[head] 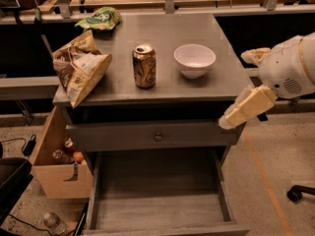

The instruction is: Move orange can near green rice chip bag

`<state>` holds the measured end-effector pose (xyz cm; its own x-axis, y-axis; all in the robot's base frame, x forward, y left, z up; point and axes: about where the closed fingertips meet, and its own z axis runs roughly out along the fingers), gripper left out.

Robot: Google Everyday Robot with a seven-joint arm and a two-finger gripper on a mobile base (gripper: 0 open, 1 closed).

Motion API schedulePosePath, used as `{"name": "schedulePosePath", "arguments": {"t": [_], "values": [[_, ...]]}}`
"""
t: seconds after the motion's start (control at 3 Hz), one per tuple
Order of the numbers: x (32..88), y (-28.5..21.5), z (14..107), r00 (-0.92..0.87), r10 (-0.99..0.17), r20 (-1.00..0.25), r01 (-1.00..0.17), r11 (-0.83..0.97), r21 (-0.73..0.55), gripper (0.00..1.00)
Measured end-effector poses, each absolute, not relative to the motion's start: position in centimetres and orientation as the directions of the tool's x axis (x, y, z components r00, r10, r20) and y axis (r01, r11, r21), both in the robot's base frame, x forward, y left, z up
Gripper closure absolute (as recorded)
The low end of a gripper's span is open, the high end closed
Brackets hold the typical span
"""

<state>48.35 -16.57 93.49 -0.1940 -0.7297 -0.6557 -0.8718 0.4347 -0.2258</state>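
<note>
The orange can (144,66) stands upright near the middle of the grey table top (221,80), to the left of a white bowl (194,60). The green rice chip bag (100,19) lies at the table's far left corner, well behind the can. My gripper (230,120) hangs at the table's right front corner, just off the edge and above the top, far right of the can and holding nothing that shows. The white arm body (288,68) is behind it.
A large brown and tan chip bag (78,71) leans at the table's left front edge. Below the top are a closed drawer (157,136) and an open bottom drawer (160,200). A cardboard box (56,163) with bottles sits on the floor at left.
</note>
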Motion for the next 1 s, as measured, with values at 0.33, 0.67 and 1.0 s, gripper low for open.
{"name": "schedulePosePath", "arguments": {"t": [0.33,0.67,1.0], "values": [[50.5,-15.4,90.6,-0.113,-0.561,-0.820,-0.857,0.473,-0.205,0.00],[52.8,-15.3,90.8,-0.015,-0.352,-0.936,-0.798,0.568,-0.201,0.00],[54.4,-14.0,93.0,0.065,-0.248,-0.967,-0.764,0.611,-0.209,0.00]]}}
